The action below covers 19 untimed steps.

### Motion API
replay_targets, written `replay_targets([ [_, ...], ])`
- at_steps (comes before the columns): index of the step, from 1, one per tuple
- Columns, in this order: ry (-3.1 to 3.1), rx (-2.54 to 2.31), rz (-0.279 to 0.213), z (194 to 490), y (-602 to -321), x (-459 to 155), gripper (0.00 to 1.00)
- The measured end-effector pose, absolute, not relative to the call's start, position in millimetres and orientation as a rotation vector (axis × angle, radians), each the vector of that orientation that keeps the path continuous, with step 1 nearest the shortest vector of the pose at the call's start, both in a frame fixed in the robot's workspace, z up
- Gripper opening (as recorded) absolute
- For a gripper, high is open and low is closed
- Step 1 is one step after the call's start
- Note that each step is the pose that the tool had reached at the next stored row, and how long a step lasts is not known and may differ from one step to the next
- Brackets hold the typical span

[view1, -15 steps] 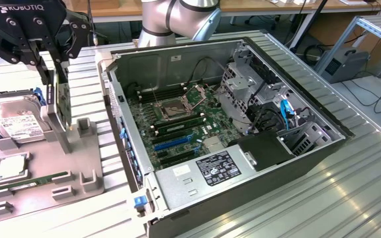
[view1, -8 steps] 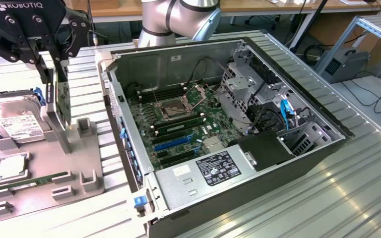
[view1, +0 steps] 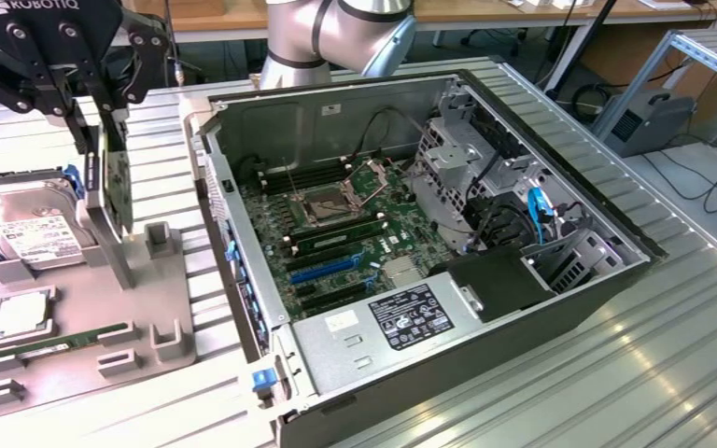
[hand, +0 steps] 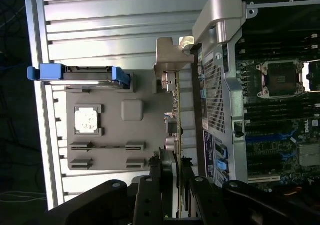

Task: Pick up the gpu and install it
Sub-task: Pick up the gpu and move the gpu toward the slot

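- Black multi-link robot gripper [view1: 100, 126] [hand: 176, 167] hangs over the grey moulded parts tray [view1: 160, 322]. The tray lies just beside the open black tower computer case [view1: 608, 280], on the exterior view's left of it.
- Jaws stand narrow, with the pads pressed on both flat faces of the gpu [view1: 119, 191] [hand: 176, 120]. It is a thin flat green-brown circuit card with a dark face and a silvery metal bracket at one end.
- gpu stands upright on edge at the tray side nearest the case, outside the case. Cannot tell whether its lower edge has left the tray's slot.
- Handling, my judgement: light and stiff but fragile. Twisting could crack the board, and a loose pinch could let the smooth faces slip.
- Best hold, my judgement: across the two faces near the upper edge, as here, clear of the contact edge and the bracket.
- On the tray, farther from the case: silver hard drive with white label [view1: 29, 233], narrow green RAM stick [view1: 66, 338], square silvery processor chip [view1: 19, 315].
- Blue expansion slots [view1: 321, 268] show on the green board inside the case.
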State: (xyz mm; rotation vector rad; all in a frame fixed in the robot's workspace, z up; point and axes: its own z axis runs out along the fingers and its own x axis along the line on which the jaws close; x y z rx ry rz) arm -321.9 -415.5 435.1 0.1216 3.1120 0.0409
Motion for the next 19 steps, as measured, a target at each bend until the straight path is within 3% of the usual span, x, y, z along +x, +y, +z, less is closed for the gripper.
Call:
replay_targets([
  [19,3.112,0.122,0.040,438.4,-415.5,-317.6,0.27],
])
